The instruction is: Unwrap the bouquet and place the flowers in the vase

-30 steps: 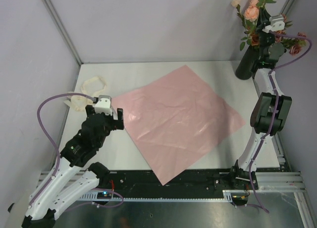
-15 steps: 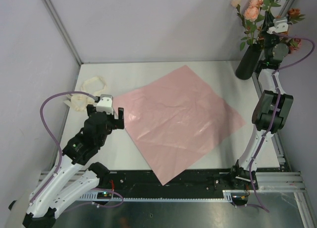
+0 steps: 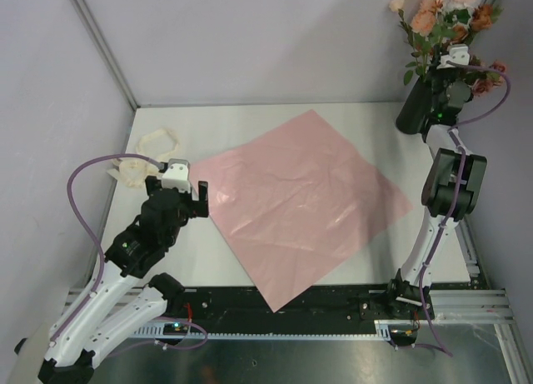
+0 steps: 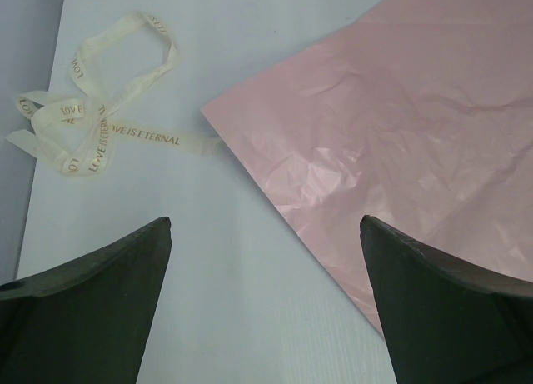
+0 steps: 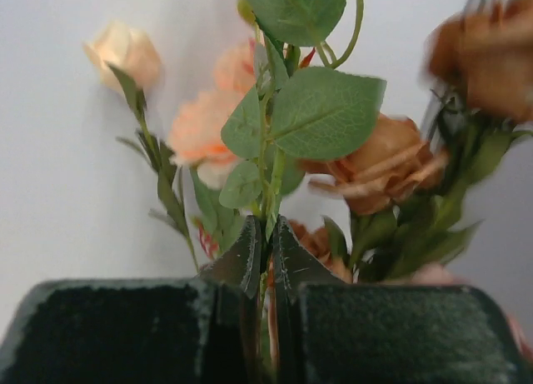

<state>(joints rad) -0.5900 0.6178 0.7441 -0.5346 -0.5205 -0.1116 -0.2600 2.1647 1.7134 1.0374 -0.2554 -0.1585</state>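
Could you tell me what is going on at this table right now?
The wrapping is already off: the pink paper lies flat on the table and the cream ribbon sits off to its left. The right gripper is shut on a thin stem of the flowers at the black vase in the far right corner; how deep the stems sit is hard to tell. The left gripper hovers open by the paper's left corner, holding nothing.

At the far right, pink and peach artificial roses [image 3: 439,13] rise from a matte black vase [image 3: 410,114], the right gripper [image 3: 454,52] among them.
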